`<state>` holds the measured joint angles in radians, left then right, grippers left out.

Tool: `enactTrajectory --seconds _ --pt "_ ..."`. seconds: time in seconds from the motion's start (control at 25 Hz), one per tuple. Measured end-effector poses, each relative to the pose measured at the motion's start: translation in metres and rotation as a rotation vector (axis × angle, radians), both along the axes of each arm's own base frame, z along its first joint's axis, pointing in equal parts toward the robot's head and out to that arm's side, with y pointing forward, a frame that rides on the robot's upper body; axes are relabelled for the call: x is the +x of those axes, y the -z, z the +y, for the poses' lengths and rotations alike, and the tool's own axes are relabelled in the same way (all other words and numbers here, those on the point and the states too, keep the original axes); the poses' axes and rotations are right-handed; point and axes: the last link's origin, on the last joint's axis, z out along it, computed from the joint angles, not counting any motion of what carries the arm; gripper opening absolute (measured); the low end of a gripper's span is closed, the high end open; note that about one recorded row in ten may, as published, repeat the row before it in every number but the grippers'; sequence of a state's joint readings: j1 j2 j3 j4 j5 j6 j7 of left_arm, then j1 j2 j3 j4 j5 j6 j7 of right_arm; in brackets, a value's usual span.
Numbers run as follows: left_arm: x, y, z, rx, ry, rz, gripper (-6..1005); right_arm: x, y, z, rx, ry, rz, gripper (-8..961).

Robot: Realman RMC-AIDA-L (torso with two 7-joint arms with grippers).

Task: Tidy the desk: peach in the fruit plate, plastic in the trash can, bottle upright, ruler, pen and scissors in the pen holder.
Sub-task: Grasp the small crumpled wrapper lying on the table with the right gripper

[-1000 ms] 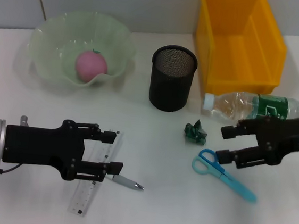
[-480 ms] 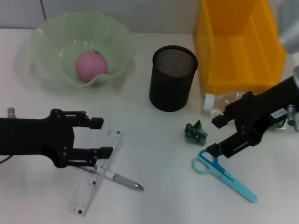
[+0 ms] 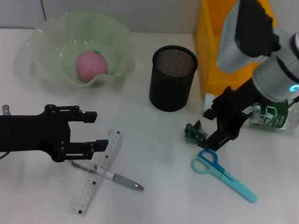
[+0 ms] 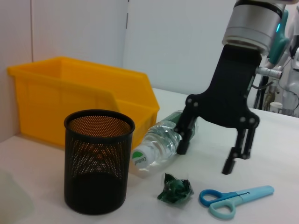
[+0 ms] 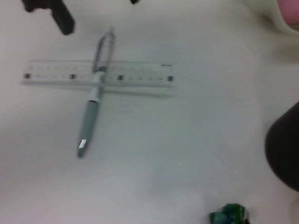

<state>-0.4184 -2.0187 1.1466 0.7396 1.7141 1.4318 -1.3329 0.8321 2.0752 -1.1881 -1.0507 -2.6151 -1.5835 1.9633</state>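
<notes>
The right gripper (image 3: 214, 130), jaws spread wide and holding nothing, hangs just right of the crumpled green plastic (image 3: 194, 132), above the blue scissors (image 3: 223, 174). The left gripper (image 3: 95, 131), also open and holding nothing, sits at the left beside the ruler (image 3: 96, 171) and pen (image 3: 115, 177). The left wrist view reveals the bottle (image 4: 161, 142) lying on its side near the pen holder (image 4: 97, 165).

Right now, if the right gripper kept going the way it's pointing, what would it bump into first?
Probably the green plastic wad. The right gripper, open, tilts down toward the desk beside it, with the scissors just nearby. Depth is hard to judge.
</notes>
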Motion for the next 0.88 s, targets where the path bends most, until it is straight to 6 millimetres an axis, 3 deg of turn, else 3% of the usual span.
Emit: enactTrajectory --seconds 0.52,0.88 --pt "0.003 0.001 0.002 0.000 0.002 -0.002 726 0.015 0.030 0.011 0.042 -0.029 -0.045 760" --pt "0.003 0.001 0.003 -0.001 0.002 -0.002 726 0.019 0.036 0.014 0.065 -0.028 -0.040 760"
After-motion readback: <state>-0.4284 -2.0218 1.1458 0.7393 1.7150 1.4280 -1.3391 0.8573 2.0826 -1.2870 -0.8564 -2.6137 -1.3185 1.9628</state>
